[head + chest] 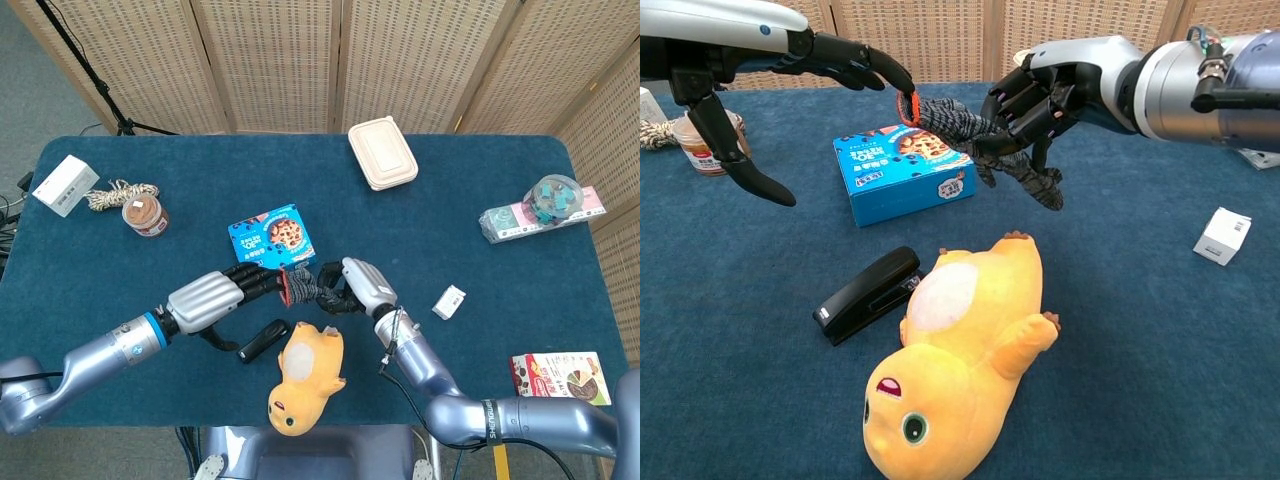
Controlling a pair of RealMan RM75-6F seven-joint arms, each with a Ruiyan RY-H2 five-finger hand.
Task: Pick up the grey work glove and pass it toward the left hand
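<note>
The grey work glove (965, 122) with an orange cuff hangs in the air above the blue cookie box (902, 168). My right hand (1050, 92) grips it by the finger end, and its cuff points left. My left hand (825, 52) reaches in from the left with fingers stretched out and thumb hanging down. Its fingertips (902, 84) touch the top of the orange cuff without closing on it. In the head view the glove (305, 285) spans the gap between the left hand (212, 296) and the right hand (360, 286).
A black stapler (868, 295) and a yellow plush toy (950, 360) lie just in front of the hands. A small white box (1222, 235) sits to the right. A jar (146, 215), a rope coil (115, 192) and a lidded food container (382, 152) stand farther back.
</note>
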